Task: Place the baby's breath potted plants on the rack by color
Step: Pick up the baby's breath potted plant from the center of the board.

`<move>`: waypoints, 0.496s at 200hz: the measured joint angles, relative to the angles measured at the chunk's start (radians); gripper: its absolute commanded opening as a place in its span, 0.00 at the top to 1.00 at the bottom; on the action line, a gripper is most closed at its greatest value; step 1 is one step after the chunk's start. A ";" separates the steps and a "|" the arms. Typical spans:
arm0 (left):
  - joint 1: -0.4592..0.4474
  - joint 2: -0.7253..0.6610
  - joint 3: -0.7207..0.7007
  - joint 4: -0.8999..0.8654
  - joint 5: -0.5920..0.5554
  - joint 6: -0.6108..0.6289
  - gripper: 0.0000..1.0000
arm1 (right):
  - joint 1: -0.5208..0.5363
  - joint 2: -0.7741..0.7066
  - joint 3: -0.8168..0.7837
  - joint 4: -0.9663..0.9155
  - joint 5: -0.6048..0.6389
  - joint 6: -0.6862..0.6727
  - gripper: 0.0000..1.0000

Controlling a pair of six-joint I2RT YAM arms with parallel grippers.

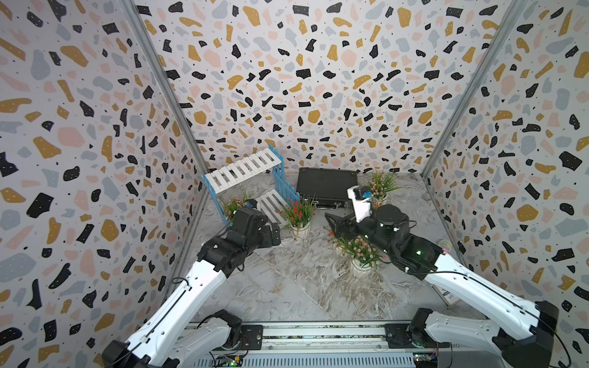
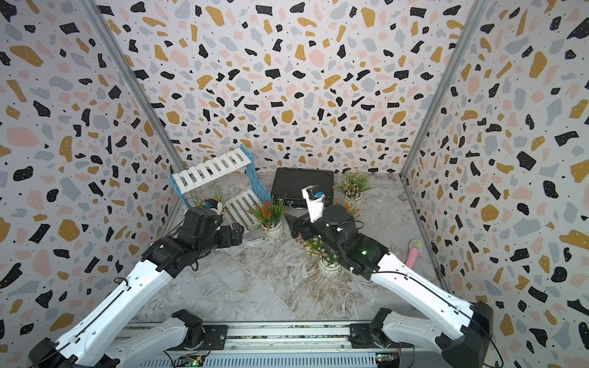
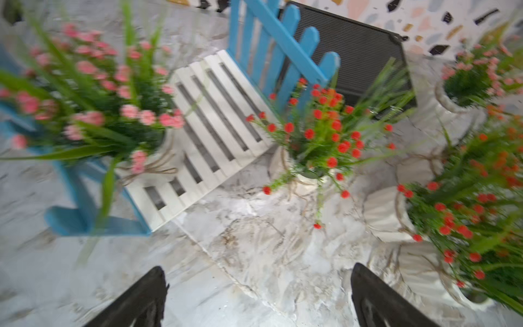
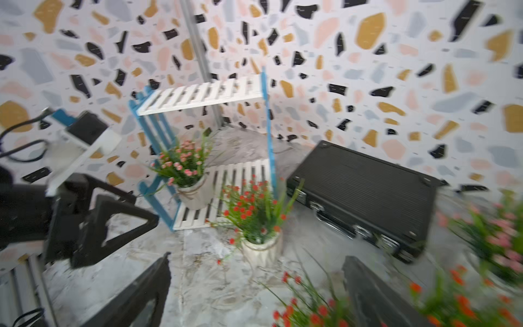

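The rack (image 1: 243, 170) stands at the back left. One pink baby's breath plant (image 1: 234, 205) sits on its lower shelf (image 3: 215, 119). An orange-red plant (image 1: 299, 213) stands on the table just in front of the rack. Another pink plant (image 1: 379, 184) is at the back right, and a third (image 1: 361, 251) is near the middle, beside my right arm. More orange-red plants (image 3: 452, 220) show in the left wrist view. My left gripper (image 1: 274, 234) hovers open in front of the rack, holding nothing. My right gripper (image 1: 334, 223) is open above orange-red blossoms (image 4: 311, 308), gripping nothing.
A black briefcase (image 1: 325, 186) lies flat against the back wall, right of the rack. A pink microphone-like object (image 2: 414, 251) lies by the right wall. Patterned walls close in three sides. Bare marble table (image 1: 287, 286) stretches toward the front rail.
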 measured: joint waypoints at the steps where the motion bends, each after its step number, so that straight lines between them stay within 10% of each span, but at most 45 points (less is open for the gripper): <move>1: -0.004 0.001 0.000 0.003 -0.002 0.000 0.00 | -0.006 -0.007 -0.002 -0.007 0.003 0.005 0.02; 99: -0.621 0.263 -0.199 0.488 -0.162 0.200 0.01 | -0.497 -0.240 -0.164 -0.370 -0.090 0.278 0.02</move>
